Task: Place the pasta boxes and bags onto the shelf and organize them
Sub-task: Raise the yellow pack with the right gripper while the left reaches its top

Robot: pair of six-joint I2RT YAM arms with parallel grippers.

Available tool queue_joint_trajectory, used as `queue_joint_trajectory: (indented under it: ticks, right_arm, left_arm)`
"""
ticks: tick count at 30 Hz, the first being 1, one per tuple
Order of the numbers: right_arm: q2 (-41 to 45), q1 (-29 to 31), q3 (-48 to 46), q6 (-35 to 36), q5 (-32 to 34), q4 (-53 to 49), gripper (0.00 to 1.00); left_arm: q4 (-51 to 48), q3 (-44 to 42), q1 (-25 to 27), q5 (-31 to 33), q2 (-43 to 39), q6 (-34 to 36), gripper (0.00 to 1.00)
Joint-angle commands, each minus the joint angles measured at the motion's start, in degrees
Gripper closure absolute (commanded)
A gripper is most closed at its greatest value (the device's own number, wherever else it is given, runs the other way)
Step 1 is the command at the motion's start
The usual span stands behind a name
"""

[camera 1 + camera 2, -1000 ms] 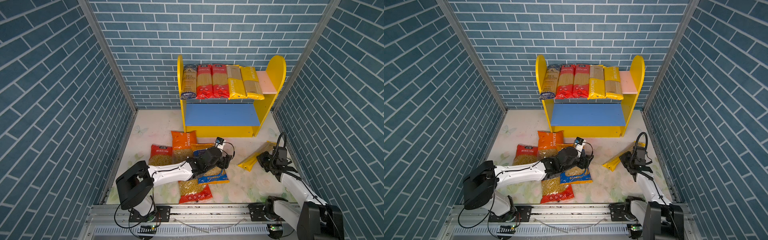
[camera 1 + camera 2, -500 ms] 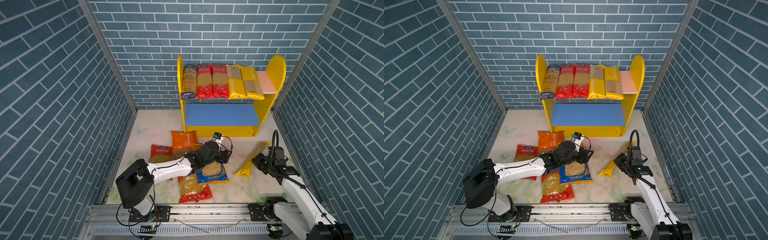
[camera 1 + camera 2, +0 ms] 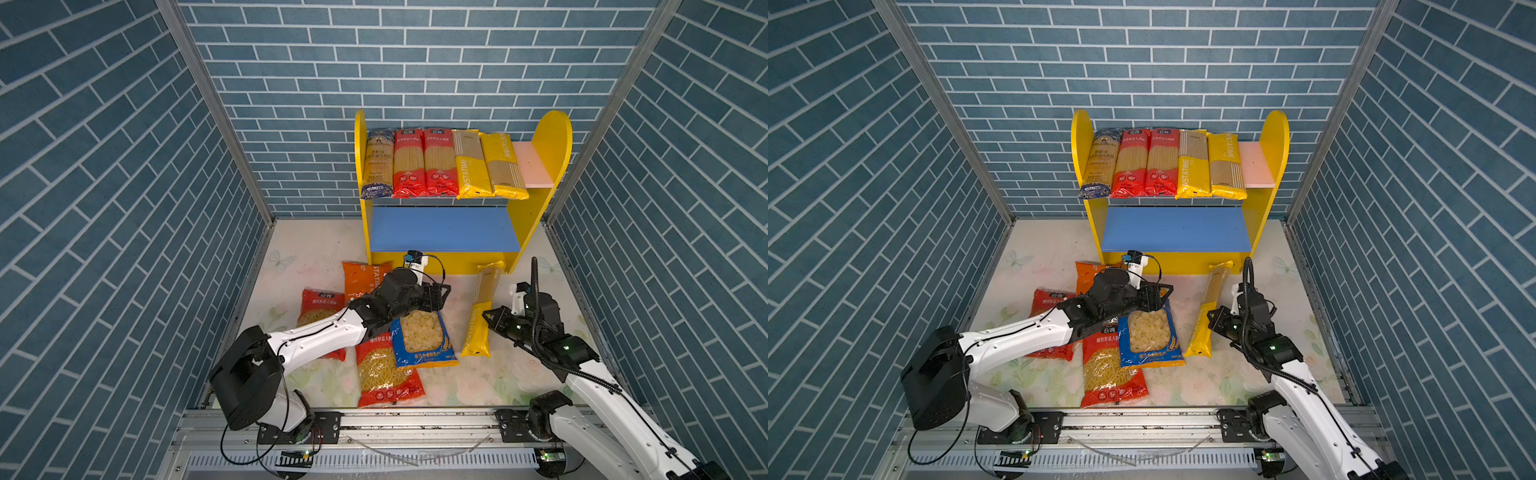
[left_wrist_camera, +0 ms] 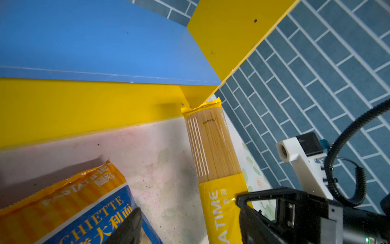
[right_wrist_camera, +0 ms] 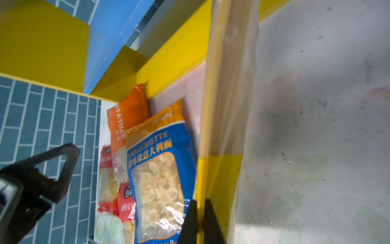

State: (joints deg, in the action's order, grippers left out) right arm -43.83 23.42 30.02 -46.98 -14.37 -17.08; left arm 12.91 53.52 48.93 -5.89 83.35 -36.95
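Right gripper: it is clamping down on the yellow edge of the loose yellow spaghetti pack, fingers pressed together on the film.
Loose yellow spaghetti pack: whether it is lifting clear off the floor cannot be told; it is held in the right gripper, pointing toward 12 o'clock, its far end near the right side of the shelf.
Left gripper: it is hovering with its jaws standing apart over the 12 o'clock end of the blue-yellow bag, gripping nothing. Contact cannot be told.
Blue-yellow bag: it is lying just at 9 o'clock of the loose pack, overlapping the front red bag at its 7 o'clock and the orange bag at its 11 o'clock.
Side red bag: it is lying at 9 o'clock, partly under the left arm.
Shelf: it is standing at 12 o'clock against the back wall.
Pink upper board: it is carrying five long packs side by side, from 9 to 3 o'clock: the dark blue pack, the two red packs, the two yellow packs.
Blue lower board: it is showing blue all across.
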Motion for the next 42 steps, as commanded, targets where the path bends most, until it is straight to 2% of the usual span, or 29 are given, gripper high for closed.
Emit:
queue_joint_trajectory:
  ticks: [1,6,10,13,20,26,31,37,42]
  right_arm:
    - [-0.4,3.2,3.6,4.9,-1.8,14.2,1.0]
    - [-3.9,6.4,6.3,8.2,-5.8,18.1,1.0]
    - [-5.6,9.6,7.8,11.5,-8.6,23.9,1.0]
    - [-6.7,11.1,8.7,13.0,-10.3,29.2,1.0]
    - [-9.7,13.6,11.7,12.9,-15.5,38.3,1.0]
    - [-11.5,14.1,14.3,9.1,-20.2,45.4,1.0]
    - [-12.9,14.5,14.3,5.3,-23.3,50.8,1.0]
    - [-13.4,14.5,12.9,2.4,-25.7,54.2,1.0]
    - [-13.5,14.5,11.5,1.0,-25.9,55.2,1.0]
  left_arm:
    - [2.9,-3.2,-3.1,-2.8,-2.5,-1.9,0.26]
    - [8.3,-8.0,-6.8,-6.6,-4.5,-6.3,0.23]
    - [11.8,-11.5,-9.4,-6.3,-7.6,-6.7,0.13]
    - [16.0,-12.0,-10.8,-9.7,-7.4,-8.7,0.11]
    - [24.9,-12.5,-12.8,-15.0,-4.8,-15.0,0.09]
    - [31.7,-12.4,-13.2,-16.7,-4.5,-18.7,0.08]
    - [39.0,-13.2,-13.2,-17.4,-3.5,-21.2,0.11]
    - [42.9,-12.7,-13.2,-18.8,-3.1,-21.5,0.17]
    - [46.2,-12.9,-13.2,-19.9,-2.8,-23.1,0.3]
